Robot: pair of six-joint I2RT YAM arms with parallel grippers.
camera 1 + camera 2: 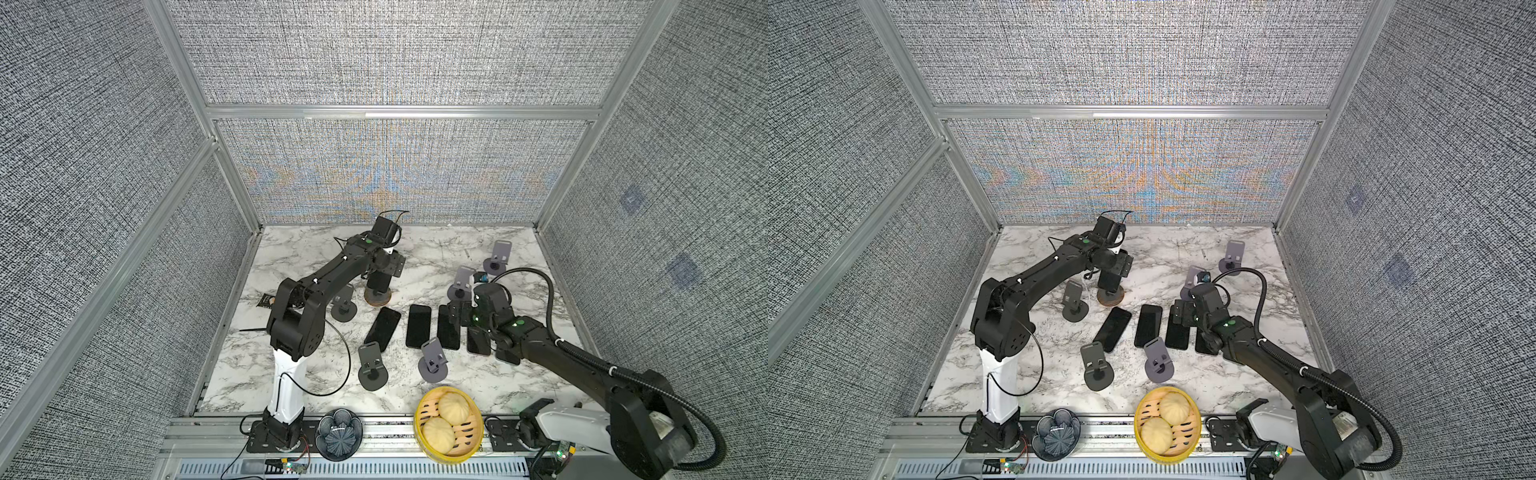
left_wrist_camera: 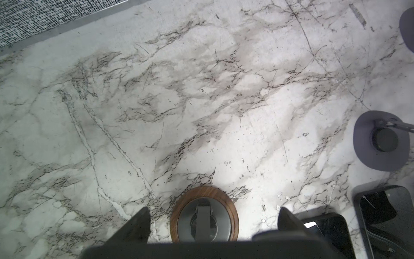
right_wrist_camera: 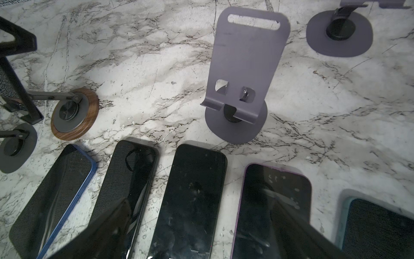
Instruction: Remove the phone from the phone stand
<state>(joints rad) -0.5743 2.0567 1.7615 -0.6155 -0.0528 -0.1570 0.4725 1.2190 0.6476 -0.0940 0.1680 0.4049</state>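
The phone (image 1: 380, 283) stands upright on the phone stand, which has a round wood-rimmed base (image 1: 377, 298), at mid-table. My left gripper (image 1: 379, 277) hangs over it from above. In the left wrist view my left gripper (image 2: 214, 220) has its jaws well apart. The phone's dark top edge (image 2: 212, 250) lies between them, over the stand's base (image 2: 203, 194). Whether the pads touch the phone is hidden. My right gripper (image 1: 459, 311) is open and empty, low over a row of phones lying flat (image 3: 195, 197). The right wrist view also shows the wood-rimmed stand (image 3: 75, 114).
Several dark phones (image 1: 417, 326) lie side by side on the marble table (image 1: 299, 257). Several empty grey stands (image 1: 372, 365) (image 1: 432, 361) (image 1: 496, 257) surround them. A yellow steamer basket (image 1: 422, 440) with two buns and a dark flower-shaped bowl (image 1: 338, 434) sit at the front rail.
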